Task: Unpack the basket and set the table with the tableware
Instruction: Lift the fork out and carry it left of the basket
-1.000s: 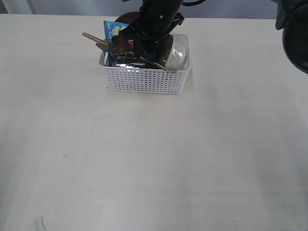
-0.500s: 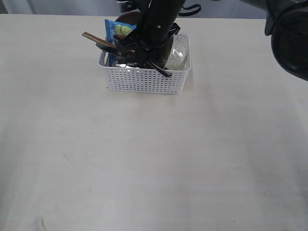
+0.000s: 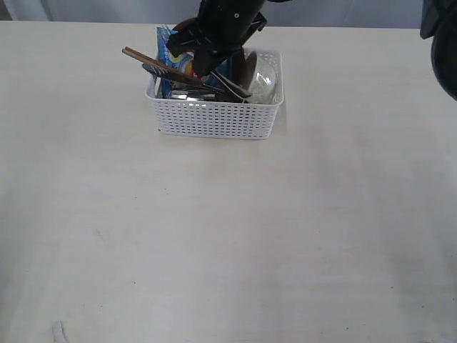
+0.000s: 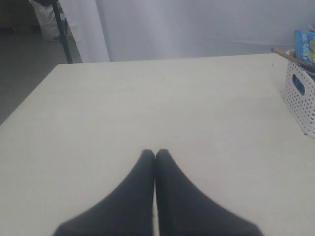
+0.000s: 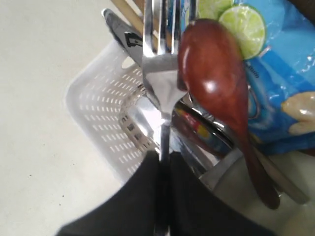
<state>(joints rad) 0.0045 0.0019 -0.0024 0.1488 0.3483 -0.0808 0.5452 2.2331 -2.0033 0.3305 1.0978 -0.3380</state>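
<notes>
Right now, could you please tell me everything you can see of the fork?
The fork is shiny silver metal: a slim handle widening into long tines. The shut right gripper clamps its handle, tines pointing away above a corner of the white basket. A red-brown wooden spoon overlaps its edge in the wrist view.

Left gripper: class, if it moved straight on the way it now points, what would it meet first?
Probably nothing near: the left gripper, shut, points over bare table toward its far edge, and the basket stands aside from that line. Its height above the tabletop is unclear.
</notes>
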